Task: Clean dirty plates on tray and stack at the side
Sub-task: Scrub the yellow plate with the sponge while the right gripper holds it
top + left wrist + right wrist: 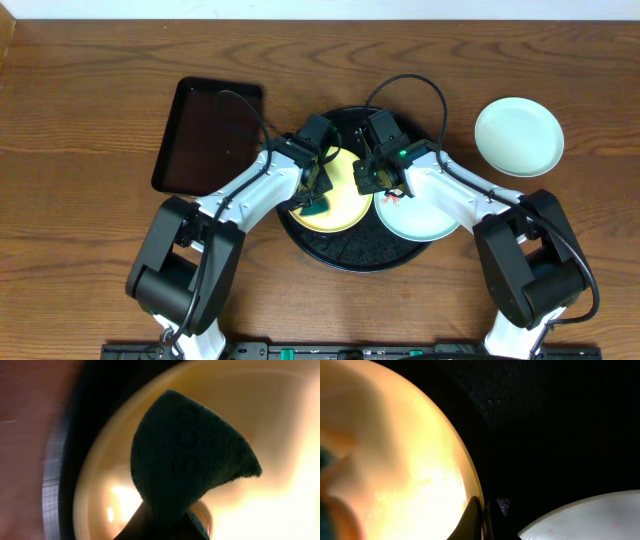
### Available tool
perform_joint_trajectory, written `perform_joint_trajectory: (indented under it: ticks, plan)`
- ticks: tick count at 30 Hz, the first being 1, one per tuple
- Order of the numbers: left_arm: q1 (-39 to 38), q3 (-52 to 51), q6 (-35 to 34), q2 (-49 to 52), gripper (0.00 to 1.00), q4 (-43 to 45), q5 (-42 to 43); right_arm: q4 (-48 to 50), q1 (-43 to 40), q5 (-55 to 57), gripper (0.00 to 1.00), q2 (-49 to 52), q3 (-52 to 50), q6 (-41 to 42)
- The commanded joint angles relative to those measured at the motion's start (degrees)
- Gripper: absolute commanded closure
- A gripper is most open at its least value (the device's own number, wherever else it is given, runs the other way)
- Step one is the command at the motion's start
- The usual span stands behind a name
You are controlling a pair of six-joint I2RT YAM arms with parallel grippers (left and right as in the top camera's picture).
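Overhead, we see the round tray (350, 252) at the centre of the counter (90, 100), carrying two plates side by side. The yellow plate (345, 210) lies on its left half. A mint plate (428, 220) lies on its right half, with small red marks near its upper left edge. A second mint plate (518, 137) sits apart on the counter at the upper right, and a rectangular tray (205, 135) lies at the upper left.

The left gripper (318, 188) hangs over the yellow plate, clamped on a dark green cloth (316, 208). In the left wrist view the cloth (190, 460) fans out from the bottom of the frame across the plate's pale inside (280, 420), with the round tray's dark rim (70, 460) at the left.

The right gripper (372, 183) meets the yellow plate at its right edge. In the right wrist view its fingers (472, 517) close on that plate's rim (395, 460) at the bottom of the frame, with bare round tray (560, 425) beyond and the mint plate (590, 517) at the lower right.
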Motion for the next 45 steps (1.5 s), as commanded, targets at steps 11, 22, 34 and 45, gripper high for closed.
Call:
perform_joint_trajectory:
  ticks: [11,22,34,45]
  plan:
    - [0.7,-1.1,-4.9,-10.2,0.92,0.1,-7.7,0.0,0.1,3.6,0.99,0.3,-0.2,0.8]
    - [-2.3,-1.6,-6.7,-4.9,0.92,10.4,1.1,0.0,0.1,3.6,0.99,0.3,-0.2,0.8]
    - [-3.5,-1.6,-7.7,2.4,0.92,5.5,-4.3,0.0,0.1,3.6,0.99,0.3,-0.2,0.8]
    - [-3.1,-0.9,-7.3,1.4,0.92,-2.6,-15.6,0.0,0.1,3.6,0.99,0.3,-0.2,0.8]
